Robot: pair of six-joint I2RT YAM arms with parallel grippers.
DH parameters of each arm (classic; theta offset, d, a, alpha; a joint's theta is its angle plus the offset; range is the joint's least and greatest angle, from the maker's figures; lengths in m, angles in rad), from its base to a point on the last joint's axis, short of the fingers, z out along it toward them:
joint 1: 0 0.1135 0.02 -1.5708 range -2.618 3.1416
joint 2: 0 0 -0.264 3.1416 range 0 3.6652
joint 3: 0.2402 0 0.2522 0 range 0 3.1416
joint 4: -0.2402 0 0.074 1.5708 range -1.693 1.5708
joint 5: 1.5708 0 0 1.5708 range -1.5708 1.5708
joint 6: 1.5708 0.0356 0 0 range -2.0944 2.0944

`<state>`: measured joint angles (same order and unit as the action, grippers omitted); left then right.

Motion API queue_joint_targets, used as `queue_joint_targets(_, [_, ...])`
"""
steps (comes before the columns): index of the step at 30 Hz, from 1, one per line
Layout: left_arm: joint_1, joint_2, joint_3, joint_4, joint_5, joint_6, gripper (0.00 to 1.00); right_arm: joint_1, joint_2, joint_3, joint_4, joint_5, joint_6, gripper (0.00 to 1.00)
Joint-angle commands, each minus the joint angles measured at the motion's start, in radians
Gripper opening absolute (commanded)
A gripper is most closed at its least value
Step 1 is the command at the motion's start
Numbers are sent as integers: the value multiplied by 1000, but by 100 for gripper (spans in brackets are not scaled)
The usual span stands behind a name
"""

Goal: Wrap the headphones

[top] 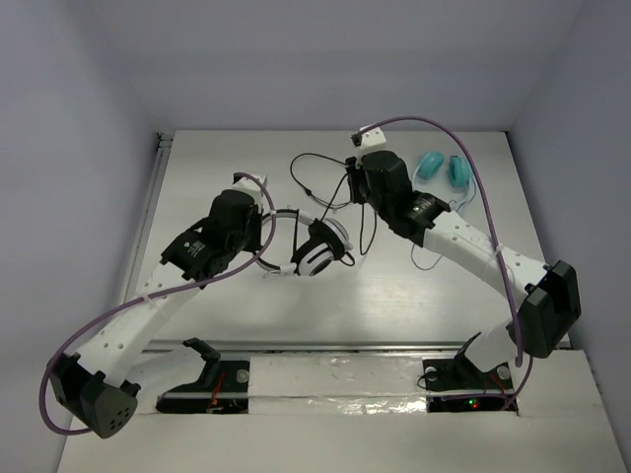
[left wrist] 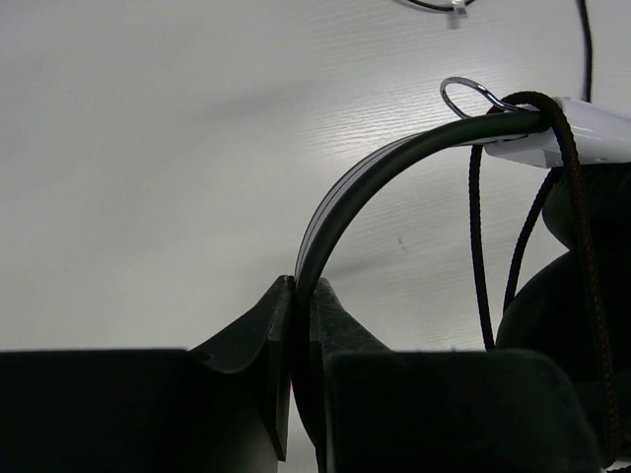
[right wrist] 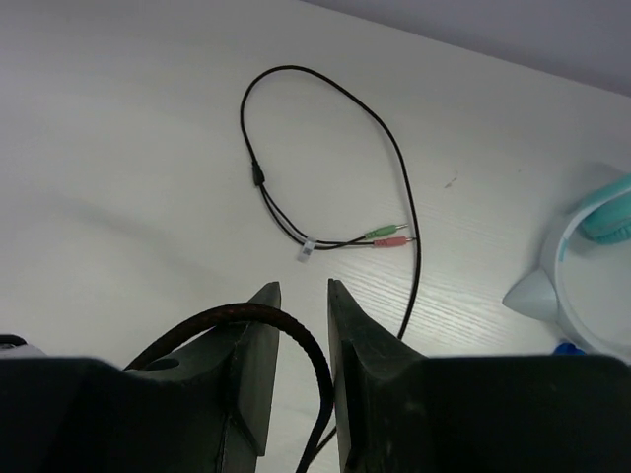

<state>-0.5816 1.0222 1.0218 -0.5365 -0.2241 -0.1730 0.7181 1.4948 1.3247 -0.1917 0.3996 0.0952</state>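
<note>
Closest to the left wrist camera, your left gripper [left wrist: 301,301] has its two black fingers pressed together on the thin black headband [left wrist: 340,202], which rises from the pinch and arcs to the right. At the far end of that arc the band meets a white piece [left wrist: 592,133] of the earcup mount, and the braided black cable [left wrist: 580,227] drapes over it and hangs down beside a dark ear pad. From above, the headphones [top: 320,246] sit near the middle of the white table [top: 414,305], with the white-shelled cups just right of your left gripper [top: 264,239] and between the two arms. In the right wrist camera, your right gripper [right wrist: 304,296] has its fingers slightly apart with a narrow gap between them. A loop of the cable [right wrist: 296,330] curves off the left finger and drops through that gap, and the gap looks wider than the cord, so it is not clamped. Beyond the fingers, the rest of the cable lies on the table in a wide loop that ends at two small plugs [right wrist: 386,236], one green and one pink. From above, your right gripper [top: 355,179] hovers behind the cups. A pair of teal headphones [top: 442,169] rests well apart from them, towards the far right of the table.
</note>
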Motion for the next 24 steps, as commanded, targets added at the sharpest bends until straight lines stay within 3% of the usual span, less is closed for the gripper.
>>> queue_joint_targets(1, [-4, -25, 72, 61, 127, -2, 0, -25, 13, -15, 103, -86, 38, 32])
queue_joint_targets(7, [-4, -33, 118, 61, 272, -2, 0, -45, 47, -79, 314, -367, 61, 31])
queue_joint_targets(10, [-4, -45, 161, 49, 229, -22, 0, -86, 35, -182, 440, -553, 106, 29])
queue_joint_targets(15, [-4, -44, 213, 38, 174, -37, 0, -198, -7, -401, 829, -919, 319, 27])
queue_joint_targets(21, [-4, -43, 271, 35, 150, -49, 0, -212, 62, -433, 932, -1116, 389, 26])
queue_joint_targets(24, [-4, -40, 300, 64, 190, -62, 0, -212, 123, -446, 1069, -1179, 492, 30])
